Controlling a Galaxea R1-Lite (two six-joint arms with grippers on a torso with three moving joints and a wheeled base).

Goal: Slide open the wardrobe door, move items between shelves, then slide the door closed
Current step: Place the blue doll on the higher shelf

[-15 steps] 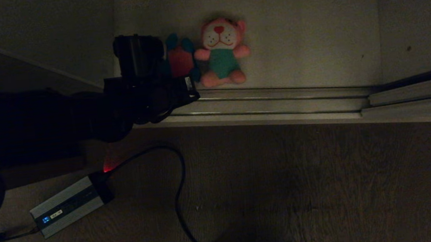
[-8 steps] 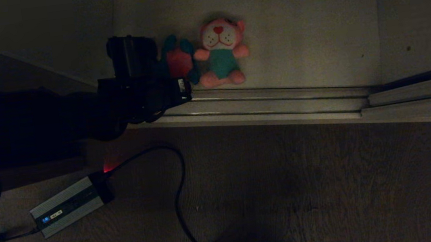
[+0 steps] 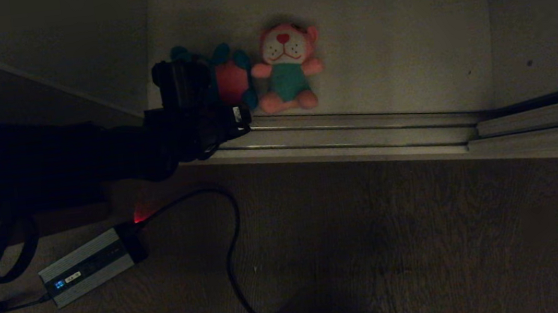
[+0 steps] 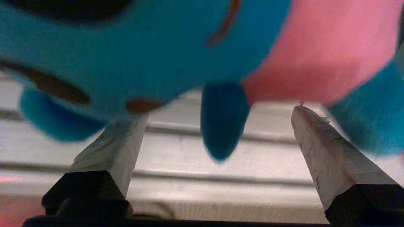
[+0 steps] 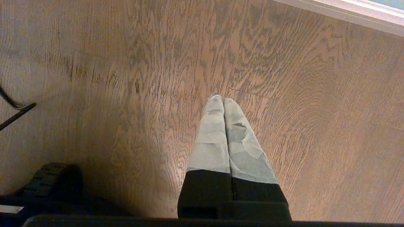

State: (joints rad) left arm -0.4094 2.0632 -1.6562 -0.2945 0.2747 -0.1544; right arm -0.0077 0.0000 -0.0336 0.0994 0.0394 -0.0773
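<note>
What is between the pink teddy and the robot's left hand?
The blue plush toy in its pink shirt sits between the pink teddy and the open left hand; the head view shows it.

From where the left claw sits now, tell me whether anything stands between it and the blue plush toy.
Nothing visible does. The left claw is open right at the blue plush toy, its fingers spread on either side of the toy's body with only the ribbed floor track beyond. The pink plush toy sits beside it.

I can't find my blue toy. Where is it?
In the head view, the blue toy sits on the wardrobe shelf, touching the left side of the pink toy, with the open left gripper right at it.
</note>
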